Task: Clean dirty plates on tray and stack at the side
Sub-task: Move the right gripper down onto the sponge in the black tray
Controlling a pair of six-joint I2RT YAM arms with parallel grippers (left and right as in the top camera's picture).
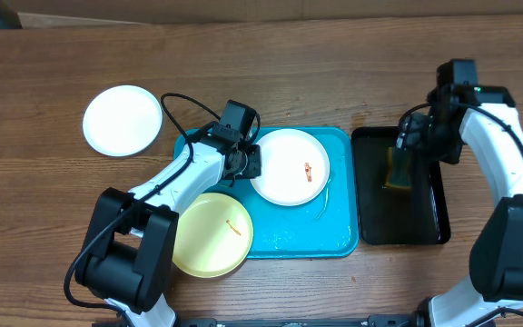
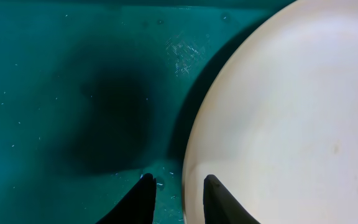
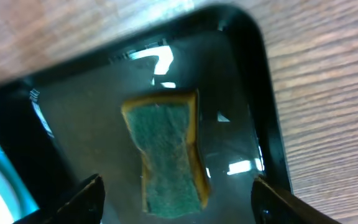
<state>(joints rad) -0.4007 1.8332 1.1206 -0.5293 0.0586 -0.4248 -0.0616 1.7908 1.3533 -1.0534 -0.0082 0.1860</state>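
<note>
A white plate [image 1: 290,166] with a reddish speck lies on the cyan tray [image 1: 298,232]. A pale yellow-green plate [image 1: 210,233] with an orange speck overlaps the tray's lower left corner. Another white plate [image 1: 123,120] rests on the table at the far left. My left gripper [image 1: 248,165] is at the tray plate's left rim. In the left wrist view the gripper [image 2: 178,186] stands narrowly open astride that rim, one finger over the tray [image 2: 73,93] and one over the plate [image 2: 278,112]. My right gripper [image 3: 179,199] hangs wide open over a green and yellow sponge [image 3: 166,155], apart from it.
A narrow black tray [image 1: 416,222] stands right of the cyan tray and holds the sponge [image 1: 396,171]. Both sit on a wooden table [image 1: 334,73]. The right arm reaches in from the right edge, the left arm from the bottom left.
</note>
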